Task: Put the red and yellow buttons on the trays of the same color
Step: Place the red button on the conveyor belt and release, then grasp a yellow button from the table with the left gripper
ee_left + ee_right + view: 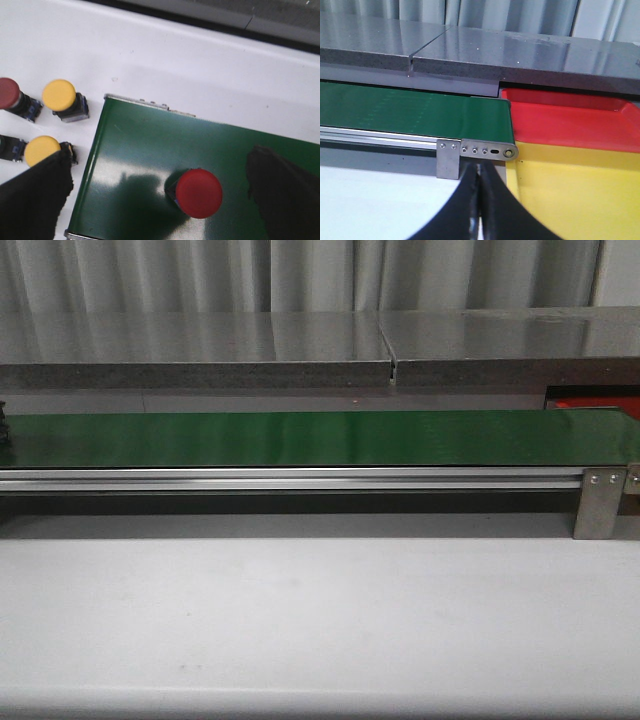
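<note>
One red button (200, 193), cap seemingly upward.

You see the white table (320, 620) carrying the green belt (300, 438), with four buttons (59, 95) beside the belt's end.

Red tray (592, 403) mostly cut off, prob. belt-hidden.

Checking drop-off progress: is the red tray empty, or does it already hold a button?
Empty as far as visible: the right wrist view shows the red tray with bare floor, no button in it; its far right part is cut off.
</note>
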Motion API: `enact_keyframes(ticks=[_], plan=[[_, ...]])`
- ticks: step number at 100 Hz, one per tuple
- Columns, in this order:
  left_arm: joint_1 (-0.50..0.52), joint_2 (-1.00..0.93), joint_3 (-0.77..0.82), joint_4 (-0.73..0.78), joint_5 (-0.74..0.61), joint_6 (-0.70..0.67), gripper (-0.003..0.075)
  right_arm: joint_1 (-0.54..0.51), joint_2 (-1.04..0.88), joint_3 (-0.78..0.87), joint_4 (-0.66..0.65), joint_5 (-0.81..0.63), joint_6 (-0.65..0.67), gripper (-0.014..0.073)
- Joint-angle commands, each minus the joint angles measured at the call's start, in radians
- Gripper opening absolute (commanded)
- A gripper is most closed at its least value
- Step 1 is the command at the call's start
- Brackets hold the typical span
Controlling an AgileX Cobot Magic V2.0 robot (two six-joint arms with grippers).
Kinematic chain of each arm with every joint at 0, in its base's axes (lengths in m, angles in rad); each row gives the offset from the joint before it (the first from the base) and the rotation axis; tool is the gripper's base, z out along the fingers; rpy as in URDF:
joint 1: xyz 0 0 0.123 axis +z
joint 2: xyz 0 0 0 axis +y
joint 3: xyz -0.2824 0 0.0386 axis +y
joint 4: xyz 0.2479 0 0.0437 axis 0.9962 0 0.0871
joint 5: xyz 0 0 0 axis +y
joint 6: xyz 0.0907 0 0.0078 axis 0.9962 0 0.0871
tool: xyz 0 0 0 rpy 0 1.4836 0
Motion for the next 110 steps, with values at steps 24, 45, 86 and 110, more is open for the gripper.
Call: enact_keyframes(ticks=[24,45,86,110], plan=[[0.034,-0.273,0.203,0.116,-0.119,-0.069,0.0658,-0.001,-0.016,-0.018,-0.015,-0.078,-0.004,-0.0118],[0.174,-0.382,0.4,0.135,-0.18,-0.088,0.0658,-0.001,-0.016,-0.018,-0.015,-0.078,-0.004,-0.0118],[0.438,-0.317,0.555,0.129,-0.319,-0.136,0.0658,-0.001,-0.016,-0.018,-0.015,-0.078,-0.004,-0.0118],[0.476,-0.196,0.555,0.174,-0.366,-0.17,0.0658,-0.001,-0.016,-0.018,-0.015,-0.078,-0.004,-0.0118]])
